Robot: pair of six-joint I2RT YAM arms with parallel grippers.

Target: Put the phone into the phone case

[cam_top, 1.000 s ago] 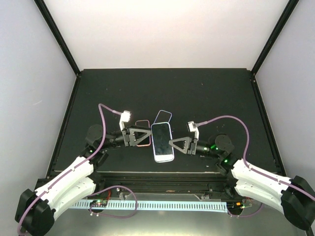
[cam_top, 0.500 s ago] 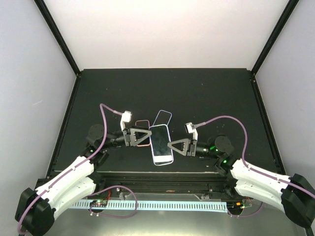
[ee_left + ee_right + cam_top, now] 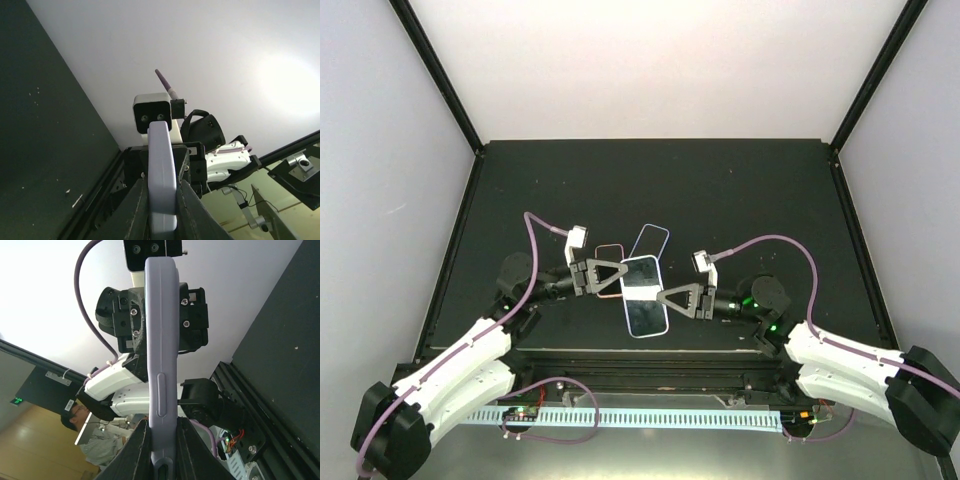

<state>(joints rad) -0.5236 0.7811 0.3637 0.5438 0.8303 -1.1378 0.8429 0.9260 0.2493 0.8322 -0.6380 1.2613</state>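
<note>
**Operator:** Starting nearest the bases, how did each end effector stand?

**Technician:** The right end effector [image 3: 665,298] was closed on the 3 o'clock long edge of the phone case [image 3: 161,330]. The left end effector [image 3: 623,279] was closed on the 9 o'clock long edge, slightly farther out. Each wrist view showed the lavender side wall clamped between that arm's own fingers [image 3: 136,212].

**Operator:** Where was the phone?

**Technician:** The phone [image 3: 646,312] sat inside the case, screen up, between the two end effectors. Its dark glass filled the pale rim on every visible side. Its back was hidden, so seating at each corner could not be confirmed.

**Operator:** Why a hold from both sides?

**Technician:** As a judgement, opposed grips on the long edges pressed the soft walls against the phone body and kept the assembly from twisting. The side-button ridge [image 3: 161,395] lay just clear of the right fingers, so that grip did not bear on it. The assembly appeared raised off the surface [image 3: 720,190]. Whether any corner touched it could not be told.

**Operator:** What lay beyond?

**Technician:** A pink-rimmed case [image 3: 609,254] lay at 11 o'clock, partly under the left end effector. A light blue-rimmed case [image 3: 650,240] lay at 12 o'clock, just past the far end of the held assembly. Neither was in use. The task looked nearly done, with only a corner check and set-down remaining.
</note>
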